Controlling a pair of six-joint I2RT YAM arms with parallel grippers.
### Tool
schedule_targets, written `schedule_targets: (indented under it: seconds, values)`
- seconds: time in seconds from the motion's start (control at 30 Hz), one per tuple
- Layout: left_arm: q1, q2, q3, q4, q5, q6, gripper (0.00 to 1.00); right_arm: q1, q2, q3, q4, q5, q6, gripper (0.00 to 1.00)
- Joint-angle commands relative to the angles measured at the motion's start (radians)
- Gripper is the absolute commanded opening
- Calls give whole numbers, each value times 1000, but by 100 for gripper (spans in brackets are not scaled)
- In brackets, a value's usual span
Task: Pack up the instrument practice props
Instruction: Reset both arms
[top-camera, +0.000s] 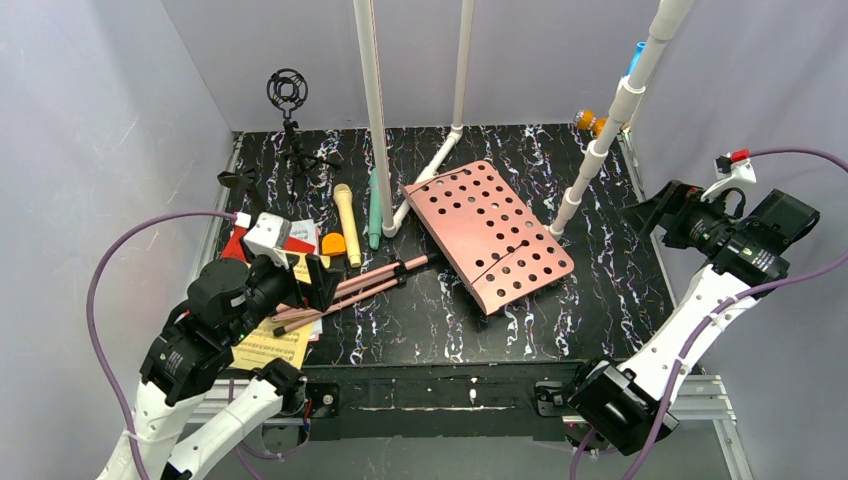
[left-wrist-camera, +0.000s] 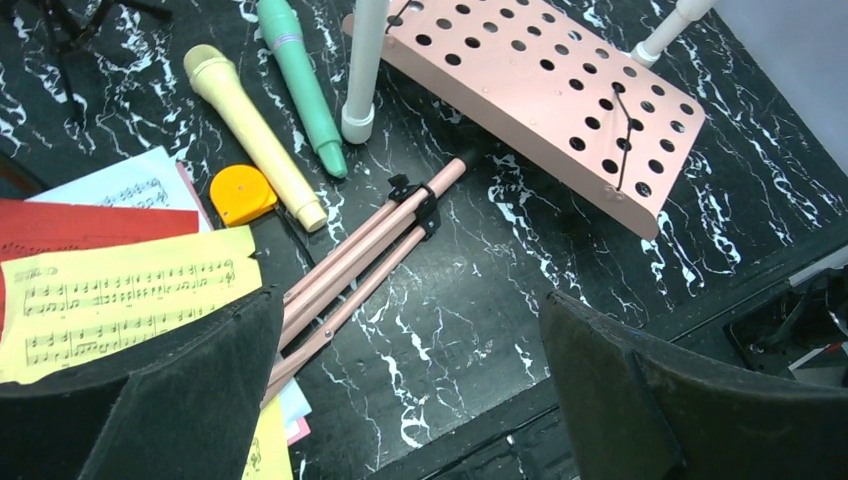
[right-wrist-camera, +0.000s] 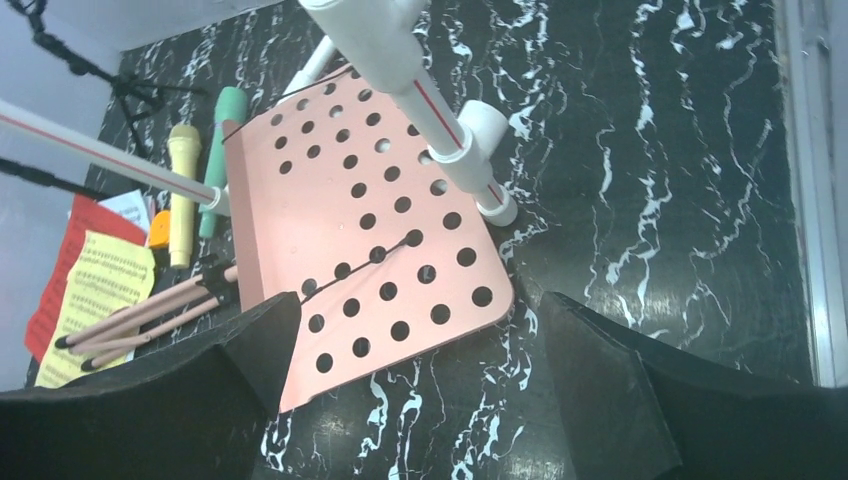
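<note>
**Props spread on the bench, both grippers free**

Work through the scene from the left.

1. Paper stack. The sheet music (left-wrist-camera: 120, 295) lies at the left bench edge, a yellow sheet on top of red and white ones. The folded ends of the stand legs (left-wrist-camera: 365, 255) rest on this stack.

2. Left gripper (left-wrist-camera: 410, 390). It hangs above the stack and the leg ends. Its jaws stand apart and hold nothing.

3. Small props. Just beyond the papers lie an orange tape (left-wrist-camera: 242, 192), a yellow mic (left-wrist-camera: 255, 135) and a green mic (left-wrist-camera: 300, 85), side by side. A mic mount (top-camera: 288, 92) on a small tripod stands near the back left corner.

4. Music stand. The pink desk (top-camera: 490, 232) lies tilted at mid-bench, between two white pipes (top-camera: 374, 110) of a frame that stands on the bench (top-camera: 600, 290).

5. Right gripper (right-wrist-camera: 415, 385). It is held high at the right side, to the right of the desk. Its jaws stand apart and are empty.

Step in hand: no case, bag or box shows in any view, so you cannot judge how far packing has gone. Every prop in view lies loose on the bench.

Next move: by position, the left gripper is nearest the legs and papers. If you take the legs, descend with the jaws across the tubes. Keep clear of the yellow sheet, since the tubes lie on it and may drag it.
</note>
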Motion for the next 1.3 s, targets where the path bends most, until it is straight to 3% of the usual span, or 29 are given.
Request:
schedule_targets:
  seconds: [0.0,0.17,0.4,0.5,0.63,0.67,0.73,0.87,1.03,1.27]
  values:
    - [4,-29,33,-74,-59,-25,98,-1,-37,41,-8,123,105,98]
    - [4,-60,32,-103,-73,-56,98,-1,-40,14,-28,155,89,98]
    - [4,-89,27,-148,-96,-80,98,32,22,3,-6,33,123,98]
    - [5,-92,28,-157,-112,-85,98,129,31,5,66,88,185,98]
    - [4,-78,21,-153,-120,-90,98,393,35,-13,164,297,270,98]
    - [5,-74,21,-150,-120,-92,98,408,41,-19,174,300,271,99]
    - [4,-63,18,-144,-120,-97,98,447,63,-21,167,271,244,98]
    - [4,-47,15,-129,-123,-105,98,540,79,4,87,367,115,98]
    - [5,-32,22,-115,-113,-139,98,559,29,-31,82,389,50,98]
    - [4,0,63,-98,-11,-205,98,552,-77,-116,125,301,31,98]
